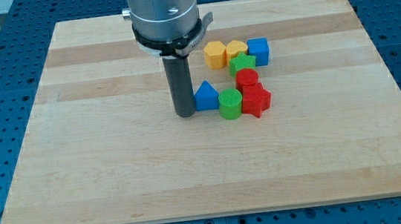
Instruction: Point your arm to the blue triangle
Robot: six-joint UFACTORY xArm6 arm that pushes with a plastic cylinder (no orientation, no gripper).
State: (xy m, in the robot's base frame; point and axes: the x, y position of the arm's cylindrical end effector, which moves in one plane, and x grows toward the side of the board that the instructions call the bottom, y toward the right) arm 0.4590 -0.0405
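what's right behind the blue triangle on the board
Toward the view's top of the blue triangle is bare board, then the green star. My tip sits at its left. Nothing hidden.

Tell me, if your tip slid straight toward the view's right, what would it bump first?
Probably the blue triangle: my tip sits right beside it on its left, nearly touching. The green cylinder comes after.

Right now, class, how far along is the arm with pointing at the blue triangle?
Done, as it looks: my tip stands right beside the blue triangle, on its left in the view, touching it or nearly so.

In hand: nothing more shows; the green cylinder and red block sit close on the triangle's right.

Left: seemingly nothing, perhaps just holding there.
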